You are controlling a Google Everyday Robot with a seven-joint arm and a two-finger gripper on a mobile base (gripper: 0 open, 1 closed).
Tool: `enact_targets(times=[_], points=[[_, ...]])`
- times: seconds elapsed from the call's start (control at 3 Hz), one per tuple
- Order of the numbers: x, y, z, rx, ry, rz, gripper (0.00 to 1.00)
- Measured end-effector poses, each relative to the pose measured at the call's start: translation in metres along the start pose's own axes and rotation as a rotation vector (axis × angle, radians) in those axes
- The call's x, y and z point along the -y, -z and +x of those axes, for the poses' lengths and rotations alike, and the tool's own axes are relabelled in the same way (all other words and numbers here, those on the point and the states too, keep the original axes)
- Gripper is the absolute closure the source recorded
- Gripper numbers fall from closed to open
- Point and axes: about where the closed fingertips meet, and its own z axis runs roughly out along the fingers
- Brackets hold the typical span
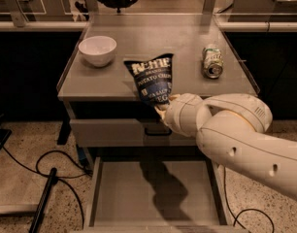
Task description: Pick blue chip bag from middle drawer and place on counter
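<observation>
Hiding beneath bag, seemingly clamped: gripper

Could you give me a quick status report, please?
Hand at counter front edge, shut on blue chip bag. Bag upright. Bowl, can off to sides.

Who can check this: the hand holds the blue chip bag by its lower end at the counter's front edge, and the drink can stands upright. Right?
No. In the camera view the drink can lies on its side on the counter, not upright. The rest holds: the hand grips the blue chip bag by its lower end at the counter's front edge.
</observation>
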Motion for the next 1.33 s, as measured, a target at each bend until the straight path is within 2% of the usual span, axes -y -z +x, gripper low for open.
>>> enact_targets(times=[0.33,0.67,1.0,1.33], points=[[0.0,0.0,0.0,0.0,0.001,-0.001,1.0],[0.018,-0.004,-0.025,0.039,0.002,0.02,1.0],[0.043,-0.008,-0.066,0.084,0.03,0.049,1.0],[0.048,-0.007,-0.075,0.096,0.038,0.056,1.0]])
